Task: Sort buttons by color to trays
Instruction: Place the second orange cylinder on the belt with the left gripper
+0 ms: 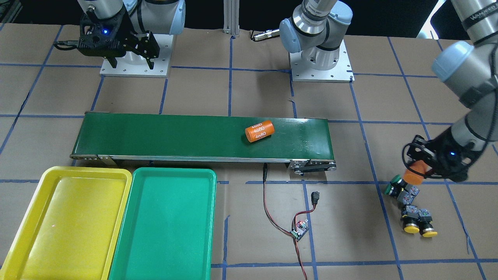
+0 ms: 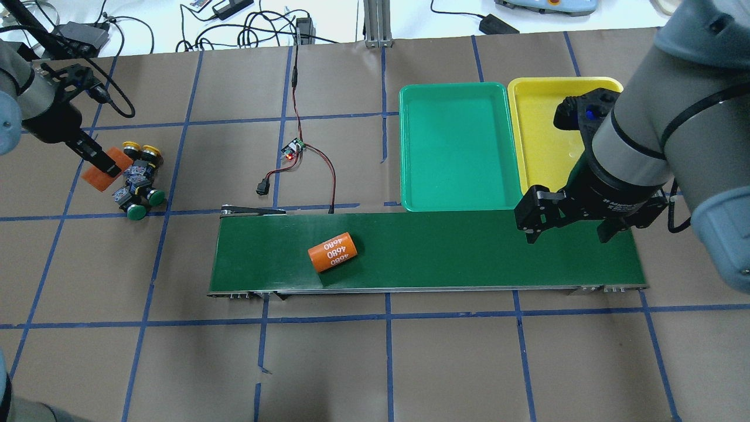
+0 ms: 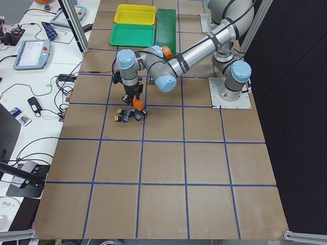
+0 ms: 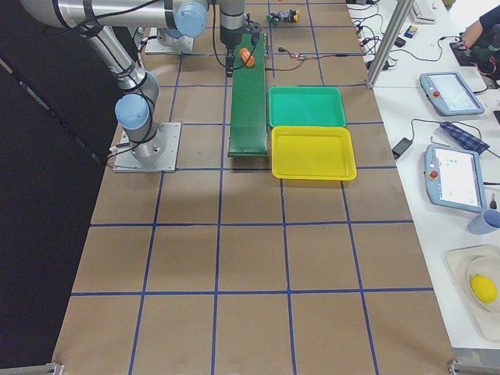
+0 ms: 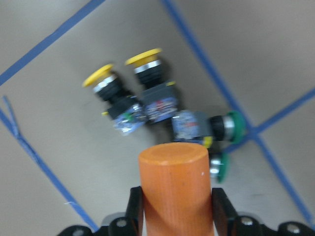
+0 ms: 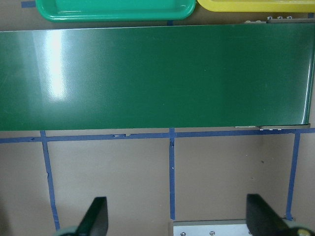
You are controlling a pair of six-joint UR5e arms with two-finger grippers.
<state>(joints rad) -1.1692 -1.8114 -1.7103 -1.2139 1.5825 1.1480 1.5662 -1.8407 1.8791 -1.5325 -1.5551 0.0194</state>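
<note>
Orange cylinder (image 5: 174, 179) clamped in its jaws, the left gripper (image 5: 175, 204) hangs just beside the four buttons (image 1: 412, 212) clustered on the table (image 1: 350, 241), well apart from both trays (image 1: 167, 233), while the empty right gripper (image 2: 568, 235) hovers open-fingered over the conveyor belt.

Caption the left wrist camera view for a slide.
Left gripper holds plain orange cylinder near four clustered green and yellow push-buttons.

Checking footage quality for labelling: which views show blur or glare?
Left wrist view: the buttons look soft, blurred beyond the orange cylinder. Right wrist view: bright glare patch on the conveyor belt. Front-facing view: sheen in the yellow tray.
</note>
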